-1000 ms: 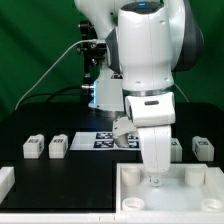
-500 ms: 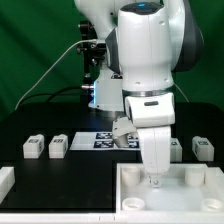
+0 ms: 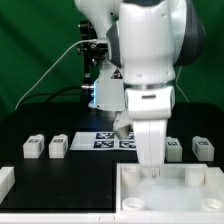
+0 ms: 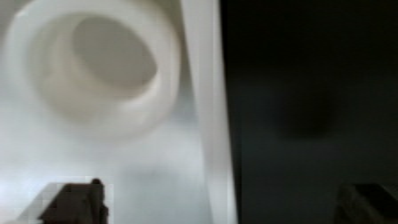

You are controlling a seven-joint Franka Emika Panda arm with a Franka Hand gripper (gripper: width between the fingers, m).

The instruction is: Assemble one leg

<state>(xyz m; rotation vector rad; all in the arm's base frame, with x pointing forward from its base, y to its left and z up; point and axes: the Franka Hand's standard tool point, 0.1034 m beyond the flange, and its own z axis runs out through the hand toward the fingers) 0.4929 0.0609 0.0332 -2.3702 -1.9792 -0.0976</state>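
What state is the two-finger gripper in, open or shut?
Open: the wrist view shows the gripper with dark fingertips far apart, nothing between.

A bulky robot arm (image 3: 150,45) of glossy white rounded shells with grey joint sections, a silver band above its tapering white gripper (image 3: 151,172), and a thin cable (image 3: 50,68) trailing at upper left.

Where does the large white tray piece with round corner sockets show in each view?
Exterior view: the tray piece lies along the bottom edge, toward the exterior view's right.
Wrist view: the tray piece fills about half the picture, with one round socket showing, beside the dark table.
Shared landmark: the open pincer, poised over the tray piece's edge.
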